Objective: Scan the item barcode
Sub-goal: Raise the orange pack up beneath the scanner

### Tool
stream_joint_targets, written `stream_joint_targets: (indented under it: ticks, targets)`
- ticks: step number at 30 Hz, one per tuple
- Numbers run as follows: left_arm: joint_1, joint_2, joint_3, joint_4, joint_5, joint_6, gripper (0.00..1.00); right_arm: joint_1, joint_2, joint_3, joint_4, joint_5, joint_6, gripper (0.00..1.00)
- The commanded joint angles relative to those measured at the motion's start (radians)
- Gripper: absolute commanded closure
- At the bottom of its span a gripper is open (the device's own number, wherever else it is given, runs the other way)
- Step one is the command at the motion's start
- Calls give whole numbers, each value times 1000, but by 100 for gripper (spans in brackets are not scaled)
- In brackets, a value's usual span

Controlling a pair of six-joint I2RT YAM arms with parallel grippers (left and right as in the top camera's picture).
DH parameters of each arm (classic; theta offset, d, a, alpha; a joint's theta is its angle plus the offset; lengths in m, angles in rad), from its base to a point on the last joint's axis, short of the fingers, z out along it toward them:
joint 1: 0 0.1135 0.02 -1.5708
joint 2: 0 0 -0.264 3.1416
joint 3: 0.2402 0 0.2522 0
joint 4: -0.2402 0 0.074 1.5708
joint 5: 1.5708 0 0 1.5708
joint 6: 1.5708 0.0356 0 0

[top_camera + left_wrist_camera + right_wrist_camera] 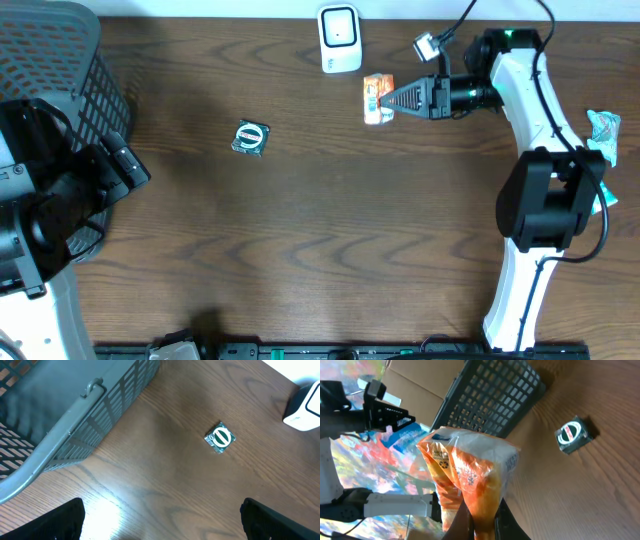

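My right gripper (392, 100) is shut on an orange snack bag (377, 98) and holds it above the table, just right of and below the white barcode scanner (339, 39) at the back edge. In the right wrist view the orange bag (470, 475) fills the centre, pinched at its lower end between my fingers (507, 522). My left gripper (160, 522) stands open over bare wood at the left, with nothing between its fingertips (55, 522). A small dark packet with a green-and-white label (250, 137) lies flat on the table.
A grey mesh basket (60, 70) stands at the back left corner, also seen as the basket (75, 415) in the left wrist view. A teal wrapped item (605, 135) lies at the far right edge. The scanner (305, 407) shows at the left wrist view's right edge.
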Motion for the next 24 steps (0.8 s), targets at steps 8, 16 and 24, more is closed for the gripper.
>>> stream_joint_targets:
  ticks: [8,16,24]
  targets:
    - [5,0,-9,-2,-10,-2,2,42,-25,23,19,-15,14,99]
    - [5,0,-8,-2,-10,-2,2,68,-24,23,111,0,116,99]
    - [5,0,-9,-2,-10,-2,2,171,-24,23,472,742,820,99]
